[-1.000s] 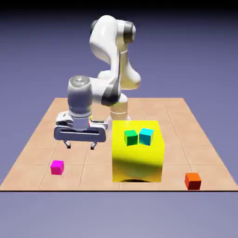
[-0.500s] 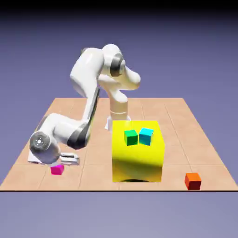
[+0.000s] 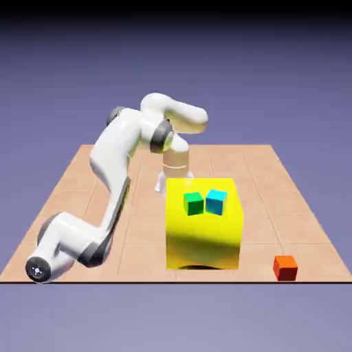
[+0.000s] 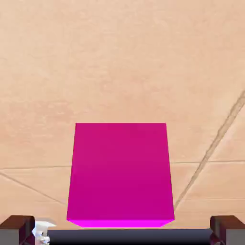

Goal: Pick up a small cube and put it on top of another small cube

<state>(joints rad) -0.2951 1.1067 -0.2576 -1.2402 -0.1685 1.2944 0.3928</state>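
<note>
Hand view: the open two-finger gripper (image 4: 122, 234) straddles the small magenta-pink cube (image 4: 120, 174), fingertips (image 4: 227, 227) clear of its sides, on the tan tiled table (image 4: 119, 57). Exterior view, centre: the small green cube (image 3: 193, 203) sits beside a cyan cube (image 3: 216, 201) atop the large yellow block (image 3: 204, 237); an orange-red cube (image 3: 285, 267) lies lower right.

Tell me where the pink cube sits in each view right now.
Exterior view: not visible; the arm's lowered end covers the front left spot of the table.
Hand view: the pink cube fills the lower middle, resting on the table between the open gripper tips.
Shared landmark: the tan tiled tabletop with its seam lines shows in both views.
</note>
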